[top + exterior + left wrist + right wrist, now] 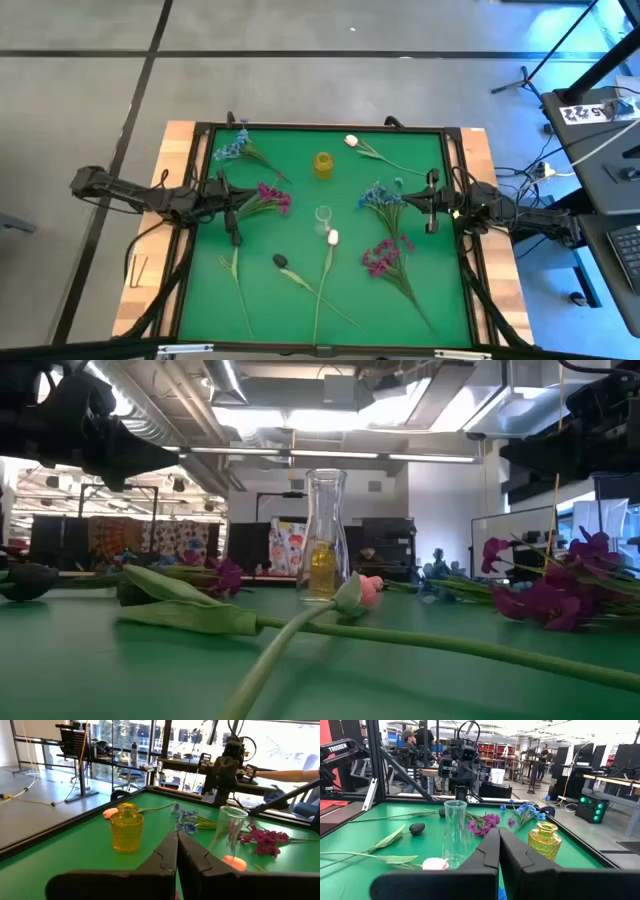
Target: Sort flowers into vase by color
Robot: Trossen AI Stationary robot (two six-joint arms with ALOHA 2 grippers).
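Sort not begun: flowers (383,258) lie scattered on green worktop (270,300), clear vase (323,214) and yellow vase (322,164) empty. Left gripper (233,236) and right gripper (432,226) pressed together, holding nothing, at opposite edges. Next: spread fingers, grasp one stem.

The dark left arm reaches in from the left side of the table, and its left gripper (233,226) hangs over the left edge. Its two dark fingers (165,857) are pressed tight together with nothing between them. The dark right arm reaches in from the right side, and its right gripper (431,216) hangs over the right edge. Its fingers (487,851) are pressed together too, holding nothing
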